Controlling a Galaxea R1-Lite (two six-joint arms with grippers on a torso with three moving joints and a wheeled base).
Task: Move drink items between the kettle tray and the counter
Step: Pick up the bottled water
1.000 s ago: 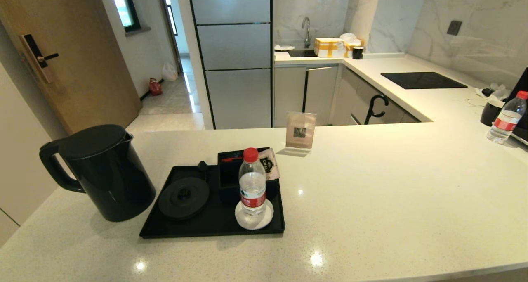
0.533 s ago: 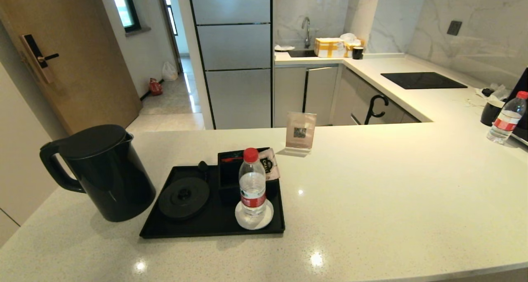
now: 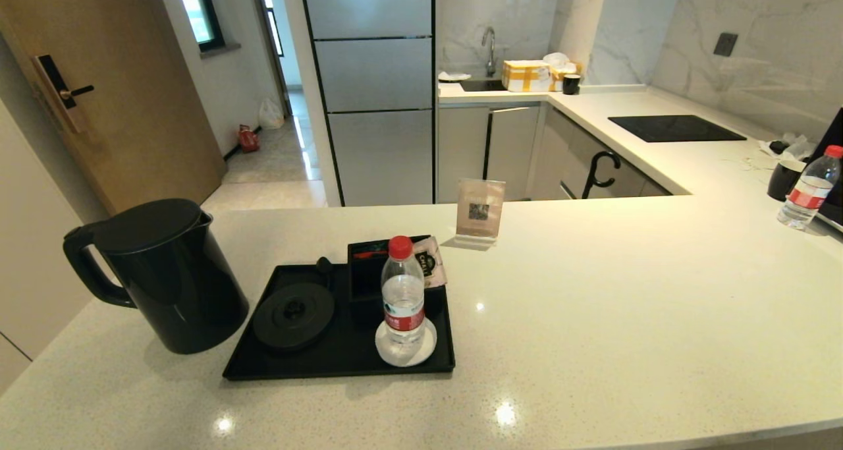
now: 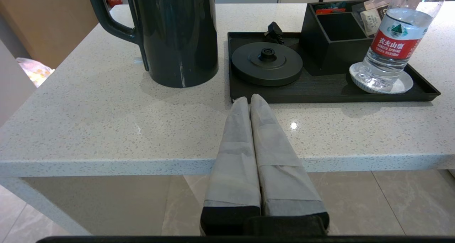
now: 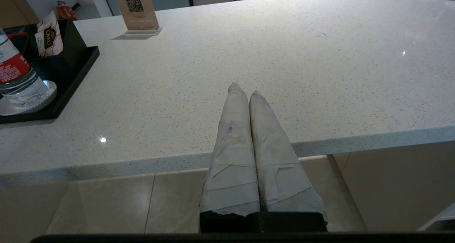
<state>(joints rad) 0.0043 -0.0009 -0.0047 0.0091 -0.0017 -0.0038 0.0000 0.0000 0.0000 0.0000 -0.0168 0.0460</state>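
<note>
The tall black kettle [image 3: 164,272] [image 4: 177,33] stands on the speckled counter [image 3: 593,318], just left of the black kettle tray [image 3: 342,358] [image 4: 320,91]. On the tray sit the round kettle base [image 3: 293,315] [image 4: 266,63], a compartment box [image 3: 365,275] and a white coaster [image 3: 425,351] bearing the red-capped water bottle [image 3: 403,292] [image 4: 392,40] [image 5: 14,75]. My left gripper [image 4: 249,100] is shut and empty, held in front of the counter edge facing the tray. My right gripper [image 5: 243,90] is shut and empty, off to the tray's right. Neither arm shows in the head view.
A pale sachet [image 3: 429,262] leans in the box. A QR-code sign stand [image 3: 479,213] stands behind the tray. At far right are a second bottle [image 3: 809,190] and a black mug [image 3: 784,180]. A glass cooktop [image 3: 675,128] lies on the back counter.
</note>
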